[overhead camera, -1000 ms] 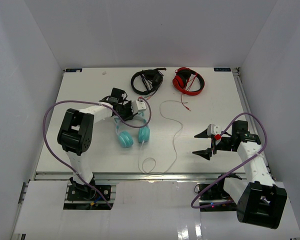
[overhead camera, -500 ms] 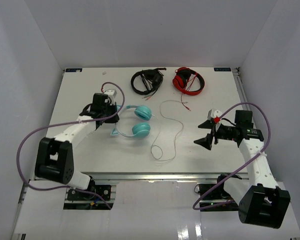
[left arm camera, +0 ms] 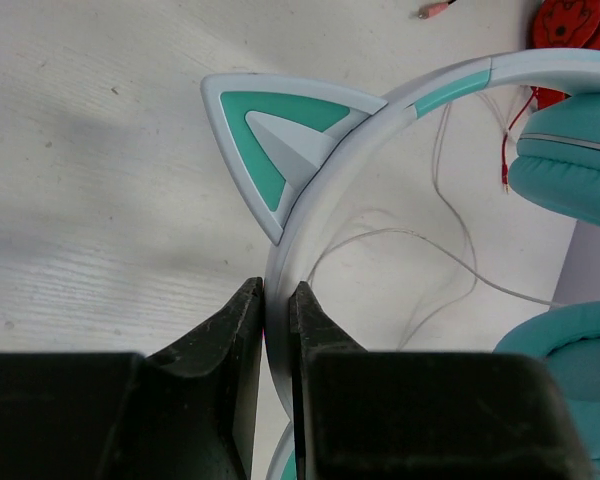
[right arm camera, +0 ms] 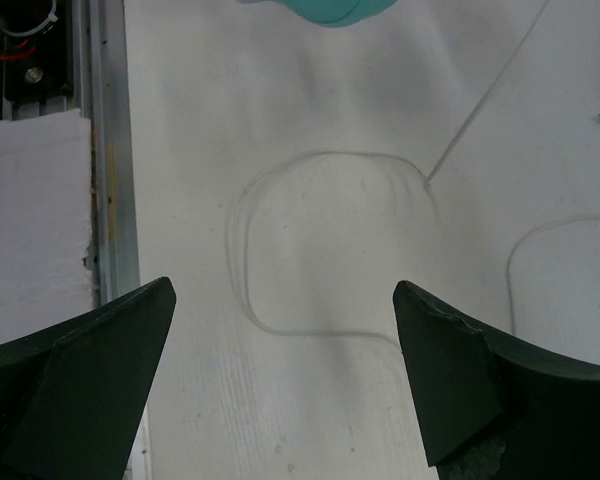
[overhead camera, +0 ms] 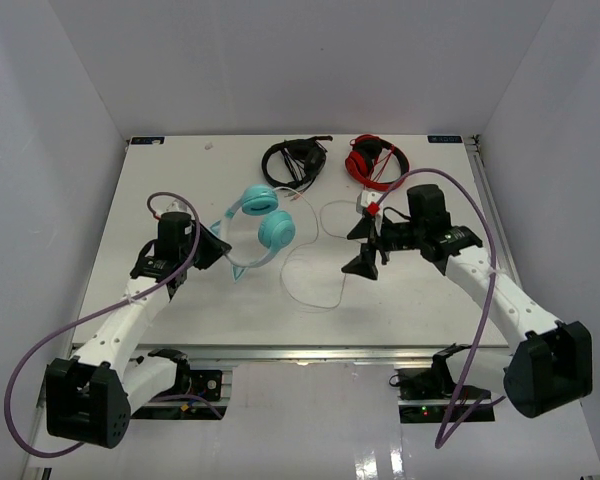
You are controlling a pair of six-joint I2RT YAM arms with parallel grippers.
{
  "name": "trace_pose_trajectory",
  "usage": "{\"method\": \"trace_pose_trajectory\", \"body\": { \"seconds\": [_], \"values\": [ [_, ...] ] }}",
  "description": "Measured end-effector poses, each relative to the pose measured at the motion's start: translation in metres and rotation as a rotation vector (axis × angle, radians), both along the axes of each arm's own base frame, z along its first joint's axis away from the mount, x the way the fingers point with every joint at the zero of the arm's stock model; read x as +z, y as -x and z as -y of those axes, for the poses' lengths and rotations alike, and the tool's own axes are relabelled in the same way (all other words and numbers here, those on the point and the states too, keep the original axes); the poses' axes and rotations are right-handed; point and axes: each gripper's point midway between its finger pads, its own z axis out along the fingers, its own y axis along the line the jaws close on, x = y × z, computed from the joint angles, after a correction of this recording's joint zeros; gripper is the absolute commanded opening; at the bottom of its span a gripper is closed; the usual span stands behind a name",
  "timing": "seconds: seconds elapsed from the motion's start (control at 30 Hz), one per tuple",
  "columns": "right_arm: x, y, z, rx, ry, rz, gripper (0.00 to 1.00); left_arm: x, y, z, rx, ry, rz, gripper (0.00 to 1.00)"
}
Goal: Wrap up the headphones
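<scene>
We have the left hand (overhead camera: 208,250) clamped on the headband (left arm camera: 325,165) of the headphones (overhead camera: 263,215), left of worktop (overhead camera: 180,180) centre, their slack cable (overhead camera: 308,300) looping toward 5 o'clock, at 8 o'clock of our nearer, wide-open, empty right hand (overhead camera: 365,247).

Teal-and-white headphones (overhead camera: 276,231), thin white cable (right arm camera: 330,153), black headphones (overhead camera: 305,158), red headphones (overhead camera: 365,160), white table (overhead camera: 180,170).

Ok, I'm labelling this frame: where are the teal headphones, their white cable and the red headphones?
teal headphones (overhead camera: 277,231), top view, nearer ear cup.
white cable (right arm camera: 320,333), right wrist view, lower edge of its loop.
red headphones (overhead camera: 361,160), top view, ear cup.
</scene>
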Motion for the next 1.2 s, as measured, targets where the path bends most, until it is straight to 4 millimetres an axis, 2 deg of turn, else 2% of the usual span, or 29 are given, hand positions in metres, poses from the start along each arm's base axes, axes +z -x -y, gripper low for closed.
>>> {"method": "trace_pose_trajectory", "body": {
  "seconds": [0.13, 0.3, 0.4, 0.57, 0.83, 0.97, 1.2],
  "values": [
    [0.006, -0.036, -0.017, -0.047, -0.019, -0.019, 0.93, 0.013, 0.003, 0.001, 0.023, 0.036, -0.019, 0.00],
    [0.004, -0.066, -0.030, -0.151, -0.050, -0.056, 0.90, 0.038, 0.007, 0.002, 0.030, 0.055, -0.013, 0.00],
    [0.009, -0.073, -0.043, -0.145, -0.089, -0.040, 0.90, 0.068, 0.003, 0.004, 0.027, 0.075, 0.039, 0.00],
    [0.014, -0.074, -0.064, -0.051, -0.170, -0.052, 0.90, 0.114, -0.002, 0.010, 0.021, 0.128, 0.117, 0.00],
    [0.013, -0.090, -0.083, -0.067, -0.272, -0.142, 0.90, 0.148, 0.000, 0.017, 0.014, 0.198, 0.155, 0.00],
    [0.013, -0.087, -0.093, -0.079, -0.342, -0.246, 0.90, 0.161, 0.000, 0.019, 0.008, 0.220, 0.170, 0.00],
    [0.002, -0.035, -0.128, 0.024, -0.358, -0.361, 0.90, 0.176, 0.001, 0.023, -0.002, 0.255, 0.187, 0.00]
  ]
}}
